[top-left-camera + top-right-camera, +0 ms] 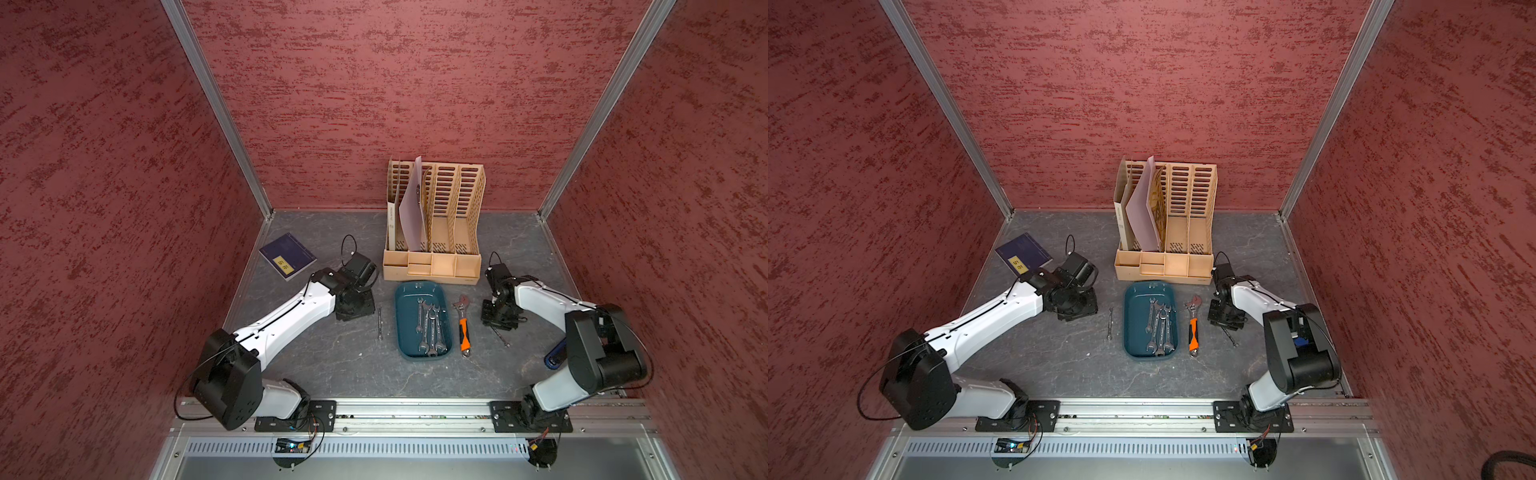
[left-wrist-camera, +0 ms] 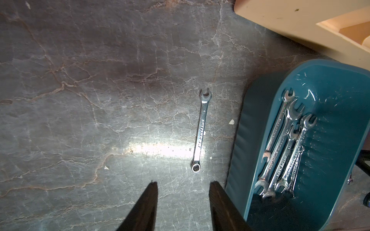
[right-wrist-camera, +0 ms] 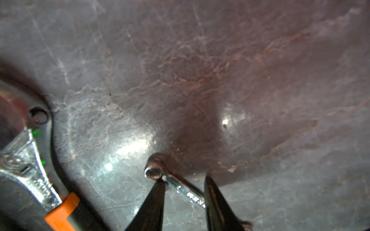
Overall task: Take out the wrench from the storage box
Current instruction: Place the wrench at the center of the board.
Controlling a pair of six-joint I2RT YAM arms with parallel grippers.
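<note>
Working surface [image 1: 332, 365]: dark marbled grey, carries everything below.
file organiser [image 1: 436, 232]: beige, slotted, stands behind the storage box. Plays no part in the job.
storage box [image 1: 400, 320]: teal tray at mid-surface, between the two arms. It holds a pile of steel wrenches [image 1: 430, 328], overlapping and lying lengthwise.
adjustable wrench [image 1: 463, 326]: orange grip, on the surface just beside the box, on the robot's right.
left claw [image 2: 183, 183]: released, nothing between the jaws. It hovers over bare surface just beside the box wall. A slim wrench [image 2: 200, 130] lies ahead of it, outside the box.
right claw [image 3: 184, 180]: low over the surface, on the far side of the adjustable wrench from the box. Its jaws straddle the small wrench [image 3: 153, 173] near the ring end. One fingertip meets the neck and the shank runs under the other. Not clenched on it.
small wrench, position: out of the box, on or just off the surface, well apart from the tray.
step (judged): set-down of one wrench on the right side. The pile in the box is not yet cleared.
next move (judged): jaws close on the small wrench, then open again and go straight up. Back over the tray, take the topmost wrench across its shank and keep off the wall.
</note>
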